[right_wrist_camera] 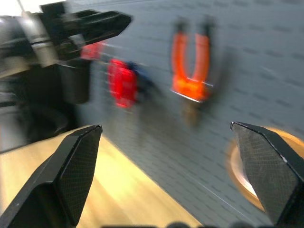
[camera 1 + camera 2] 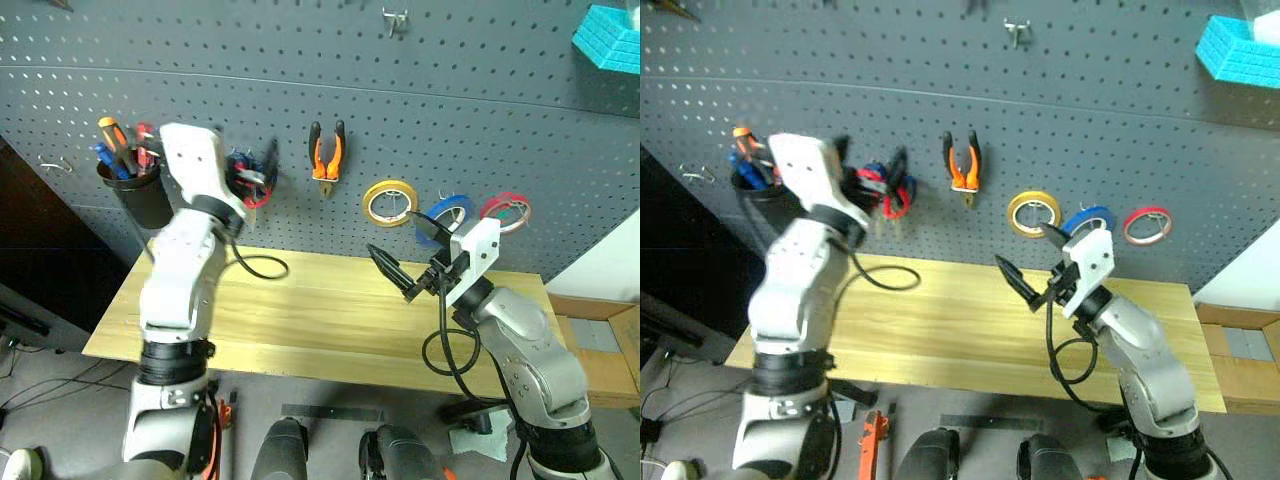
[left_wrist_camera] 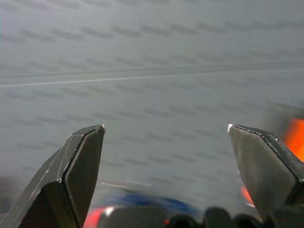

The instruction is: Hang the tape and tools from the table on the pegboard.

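Observation:
On the pegboard (image 2: 200,60) hang orange-and-black pliers (image 2: 327,152), a yellow tape ring (image 2: 389,202), the blue tape (image 2: 452,211) and a red tape ring (image 2: 506,209). Red-handled scissors (image 2: 254,194) hang left of the pliers. My left gripper (image 2: 250,172) is open right in front of those scissors, pointing at the board, and holds nothing. Over the table (image 2: 320,320) my right gripper (image 2: 407,247) is open and empty, just in front of the blue tape and partly covering it. In the right wrist view my right gripper (image 1: 166,126) points toward the pliers (image 1: 191,66).
A black cup (image 2: 140,190) with several tool handles hangs at the board's left. A light blue ribbed object (image 2: 610,35) sits at the board's top right. A bare hook (image 2: 394,20) is high on the board. A cardboard box (image 2: 600,350) stands right of the table.

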### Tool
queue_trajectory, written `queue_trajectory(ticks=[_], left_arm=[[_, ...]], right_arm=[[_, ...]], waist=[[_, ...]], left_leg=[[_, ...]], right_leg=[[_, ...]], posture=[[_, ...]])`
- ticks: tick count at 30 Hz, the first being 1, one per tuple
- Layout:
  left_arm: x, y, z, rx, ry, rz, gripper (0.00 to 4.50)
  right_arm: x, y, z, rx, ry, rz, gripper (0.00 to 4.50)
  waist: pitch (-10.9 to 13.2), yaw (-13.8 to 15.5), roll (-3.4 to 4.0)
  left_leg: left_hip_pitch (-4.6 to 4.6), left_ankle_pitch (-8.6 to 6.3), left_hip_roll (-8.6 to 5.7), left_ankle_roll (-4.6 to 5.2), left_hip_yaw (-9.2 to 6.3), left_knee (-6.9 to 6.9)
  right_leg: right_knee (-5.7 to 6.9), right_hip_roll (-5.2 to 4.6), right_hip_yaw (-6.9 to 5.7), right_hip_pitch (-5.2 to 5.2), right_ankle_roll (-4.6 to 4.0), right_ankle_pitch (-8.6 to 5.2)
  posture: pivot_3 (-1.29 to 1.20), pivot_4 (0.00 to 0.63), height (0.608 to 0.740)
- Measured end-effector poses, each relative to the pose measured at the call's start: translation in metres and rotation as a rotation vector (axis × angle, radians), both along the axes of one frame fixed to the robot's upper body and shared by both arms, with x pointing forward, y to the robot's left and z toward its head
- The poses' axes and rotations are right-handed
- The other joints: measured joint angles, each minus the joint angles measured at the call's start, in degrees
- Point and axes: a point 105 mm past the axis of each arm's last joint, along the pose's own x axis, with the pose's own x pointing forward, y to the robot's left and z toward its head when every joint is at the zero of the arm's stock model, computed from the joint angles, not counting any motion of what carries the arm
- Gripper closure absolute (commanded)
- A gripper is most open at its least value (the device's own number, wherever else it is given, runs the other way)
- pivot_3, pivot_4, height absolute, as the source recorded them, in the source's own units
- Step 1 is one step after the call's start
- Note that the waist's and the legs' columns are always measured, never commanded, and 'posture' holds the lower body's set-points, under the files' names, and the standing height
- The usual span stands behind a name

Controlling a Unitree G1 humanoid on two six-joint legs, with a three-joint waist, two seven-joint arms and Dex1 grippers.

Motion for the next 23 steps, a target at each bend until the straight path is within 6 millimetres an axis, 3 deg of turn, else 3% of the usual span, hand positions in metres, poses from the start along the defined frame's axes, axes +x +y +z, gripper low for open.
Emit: queue_trajectory(ticks=[3, 5, 8, 17, 23], left_arm=[[0.0, -0.011, -0.047, -0.037, 0.176, -0.016, 0.04], [-0.006, -0.015, -0.092, -0.054, 0.339, -0.005, 0.04], [-0.014, -0.016, -0.129, -0.045, 0.462, 0.012, 0.04], [-0.023, 0.017, -0.187, 0.027, 0.615, 0.158, 0.04], [-0.024, 0.022, -0.189, 0.037, 0.614, 0.177, 0.04]], right_arm=[[0.002, -0.015, -0.018, -0.011, 0.06, -0.125, 0.0], [0.005, -0.031, -0.036, -0.006, 0.125, -0.252, 0.0], [0.01, -0.05, -0.056, -0.02, 0.2, -0.399, 0.0], [0.01, -0.066, -0.086, 0.016, 0.312, -0.524, 0.0], [0.012, -0.068, -0.099, 0.016, 0.344, -0.542, 0.0]], waist=[[-0.45, -0.89, 0.14], [-1.27, -1.52, 0.3], [-1.75, -1.85, 0.31], [-4.77, -1.91, 0.52], [-6.48, -2.06, 0.49]], left_leg=[[0.12, 0.0, 0.03, 0.0, 0.02, -0.02], [0.13, 0.0, 0.03, 0.0, 0.02, -0.03], [0.15, 0.03, 0.01, -0.04, 0.03, 0.03], [0.21, 0.07, -0.04, -0.02, 0.13, 0.05], [0.23, 0.06, -0.06, 0.0, 0.13, 0.06]], right_leg=[[0.12, 0.06, 0.06, 0.0, 0.17, -0.1], [0.14, 0.07, 0.08, 0.0, 0.19, -0.13], [0.21, 0.11, 0.09, -0.02, 0.21, -0.13], [0.19, 0.17, 0.13, 0.02, 0.22, -0.15], [0.19, 0.19, 0.14, 0.05, 0.21, -0.15]], posture=[[0.07, 0.079, 0.74], [0.06, 0.073, 0.74], [0.04, 0.056, 0.74], [0.04, 0.005, 0.74], [0.05, 0.0, 0.74]])
